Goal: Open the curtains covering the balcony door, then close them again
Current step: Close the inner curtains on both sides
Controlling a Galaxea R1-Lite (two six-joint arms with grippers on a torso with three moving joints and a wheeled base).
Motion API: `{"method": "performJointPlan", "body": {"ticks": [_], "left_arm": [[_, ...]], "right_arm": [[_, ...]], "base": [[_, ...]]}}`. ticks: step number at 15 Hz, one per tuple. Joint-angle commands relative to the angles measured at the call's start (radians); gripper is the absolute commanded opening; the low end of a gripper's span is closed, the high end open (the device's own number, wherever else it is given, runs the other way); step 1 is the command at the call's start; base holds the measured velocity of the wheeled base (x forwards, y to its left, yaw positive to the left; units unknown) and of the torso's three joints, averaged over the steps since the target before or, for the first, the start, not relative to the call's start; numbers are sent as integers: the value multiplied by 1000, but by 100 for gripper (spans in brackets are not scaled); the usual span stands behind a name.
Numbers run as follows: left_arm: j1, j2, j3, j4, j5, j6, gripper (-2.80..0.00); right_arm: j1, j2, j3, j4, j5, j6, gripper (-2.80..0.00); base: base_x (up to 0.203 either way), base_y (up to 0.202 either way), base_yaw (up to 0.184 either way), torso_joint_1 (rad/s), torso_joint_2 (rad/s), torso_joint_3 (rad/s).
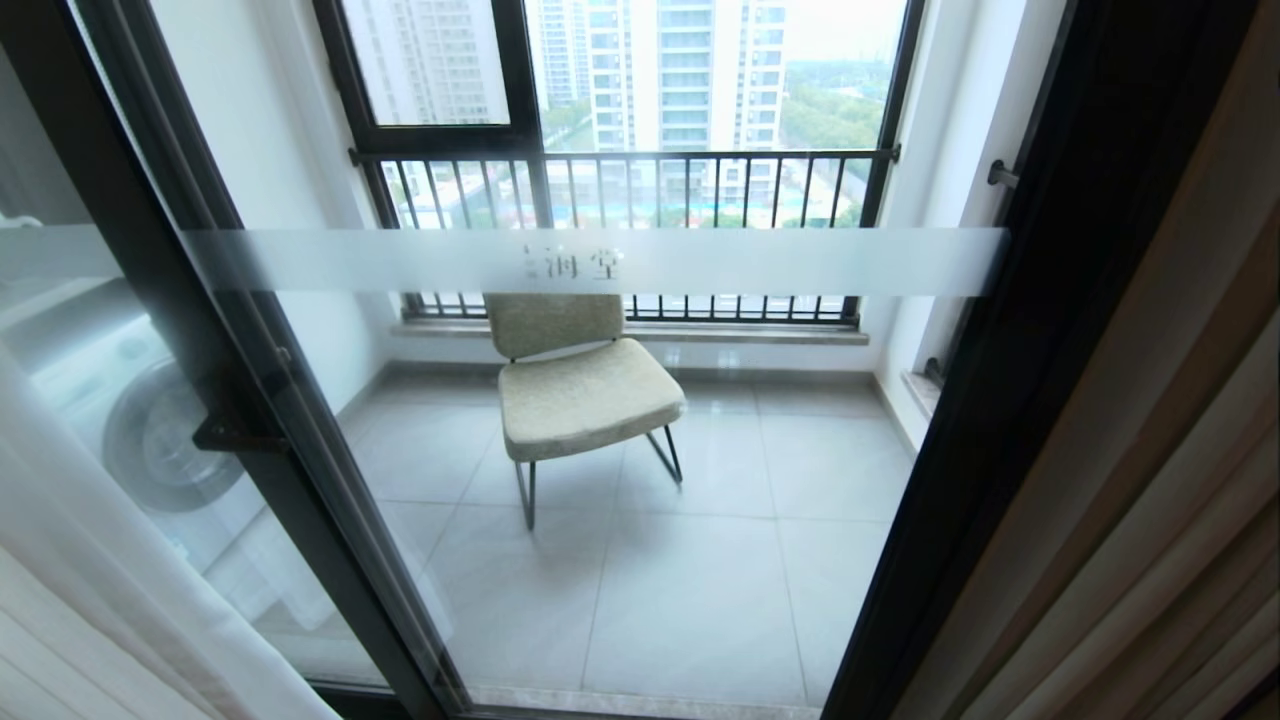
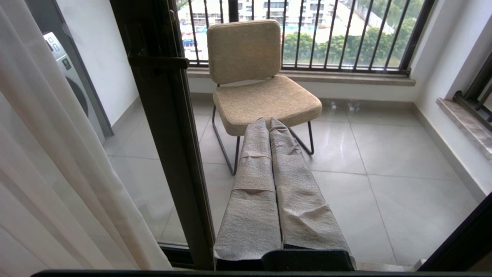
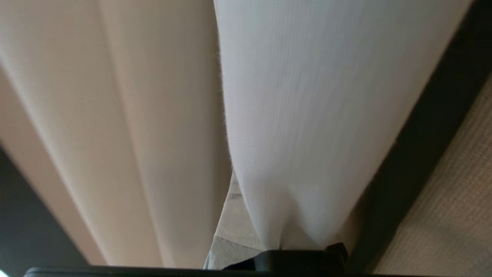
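Curtains (image 3: pixel 307 115) pinched in right hand (image 3: pixel 276 246); left hand (image 2: pixel 269 123) closed, idle

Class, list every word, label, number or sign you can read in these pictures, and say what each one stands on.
"海堂": two characters readable on the frosted band of the balcony door; a smaller mark before them is too blurred to read.
Washing machine: panel markings and a small sticker, too small to read.
Curtains, chair: no text.

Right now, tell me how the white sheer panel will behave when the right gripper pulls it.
The white sheer panel looks floppy: it funnels toward the shut right gripper. Probably light, being thin. It may slip, since only a narrow pinch of fabric shows.
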Motion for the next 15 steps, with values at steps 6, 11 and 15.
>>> {"method": "performJointPlan", "body": {"ticks": [6,11,15], "left_arm": [[0,-1,0,0,0,0,-280],[0,-1,0,-1,0,0,-280],[0,-1,0,0,0,0,-280]], "right_arm": [[139,-50,9,15,81,0,-280],[398,-66,8,38,80,3,-280],[518,-61,22,36,12,5,-280]], "base": [[0,0,0,0,0,0],[0,0,0,0,0,0],[0,0,0,0,0,0]]}}
